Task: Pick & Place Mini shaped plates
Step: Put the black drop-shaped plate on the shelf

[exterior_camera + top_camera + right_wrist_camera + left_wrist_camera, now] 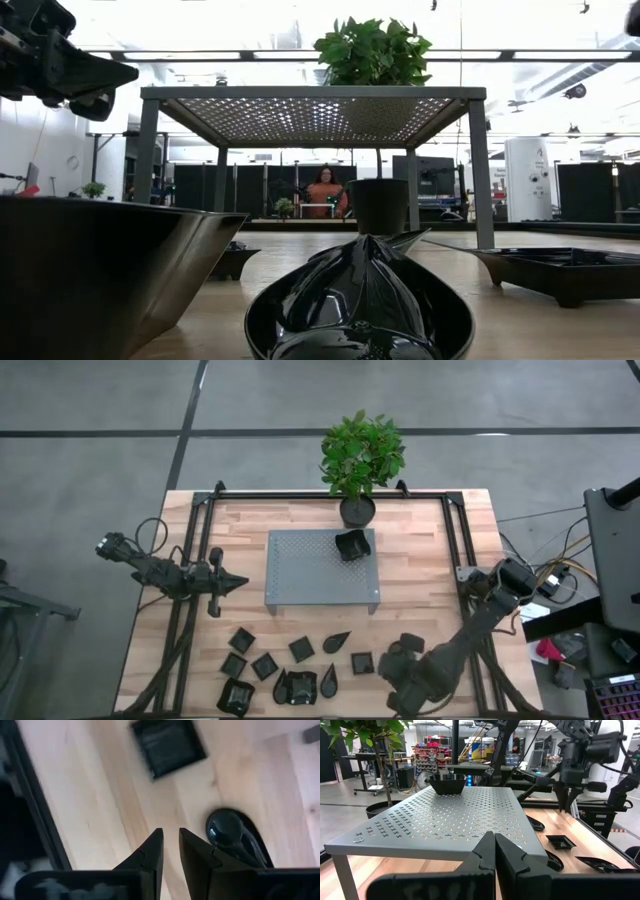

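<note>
Mini shaped plates (300,650) lie scattered on the worktop (420,550); one (352,544) sits on the grey platform (310,575). The right hand (170,847), slightly spread and empty, hovers above them, seemingly approaching the next pick; it must centre over a plate. The left hand (494,851) waits, pressed together.

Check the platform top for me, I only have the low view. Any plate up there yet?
Observer: Yes, one mini plate sits on the grey platform, at the corner next to the plant pot.
Operator: Right gripper holding anything?
Observer: No. The right gripper is open and empty, over bare wood near a square plate and a teardrop plate.
Operator: And the left?
Observer: The left gripper is shut with nothing in it, just off the platform's left side.
</note>
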Available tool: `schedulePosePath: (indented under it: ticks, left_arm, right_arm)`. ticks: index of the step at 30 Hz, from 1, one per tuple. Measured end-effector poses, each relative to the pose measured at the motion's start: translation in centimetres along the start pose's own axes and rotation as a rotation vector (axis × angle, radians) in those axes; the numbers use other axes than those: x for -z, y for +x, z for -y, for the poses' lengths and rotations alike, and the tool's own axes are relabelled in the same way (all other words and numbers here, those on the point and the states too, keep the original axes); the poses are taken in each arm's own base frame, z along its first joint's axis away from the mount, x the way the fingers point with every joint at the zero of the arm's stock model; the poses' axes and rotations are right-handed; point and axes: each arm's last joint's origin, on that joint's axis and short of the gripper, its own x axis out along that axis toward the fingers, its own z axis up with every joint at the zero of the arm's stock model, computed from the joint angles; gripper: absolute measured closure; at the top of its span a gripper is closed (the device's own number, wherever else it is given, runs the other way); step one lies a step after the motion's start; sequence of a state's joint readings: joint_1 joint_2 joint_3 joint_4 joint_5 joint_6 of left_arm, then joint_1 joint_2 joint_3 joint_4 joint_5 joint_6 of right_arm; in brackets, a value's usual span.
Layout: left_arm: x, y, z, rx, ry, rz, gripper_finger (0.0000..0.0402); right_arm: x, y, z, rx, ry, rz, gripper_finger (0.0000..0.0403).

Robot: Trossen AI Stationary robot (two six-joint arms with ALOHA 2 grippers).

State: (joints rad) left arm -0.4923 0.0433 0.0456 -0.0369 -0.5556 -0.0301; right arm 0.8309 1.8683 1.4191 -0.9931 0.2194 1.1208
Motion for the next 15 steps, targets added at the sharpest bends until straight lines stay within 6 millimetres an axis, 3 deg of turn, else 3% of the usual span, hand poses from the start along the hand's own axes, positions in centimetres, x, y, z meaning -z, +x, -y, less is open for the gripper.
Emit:
schedulePosePath:
  ticks: [4,15]
  left_arm:
    - [0.0,0.0,0.0,0.000,0.000,0.000,0.0401]
    - [0.0,0.0,0.0,0.000,0.000,0.000,0.0401]
  right_arm:
    - [1.5,0.8,0.4,0.045,-0.155,-0.045,0.0346]
    - [3.1,3.1,2.7,0.182,-0.242,-0.129,0.0346]
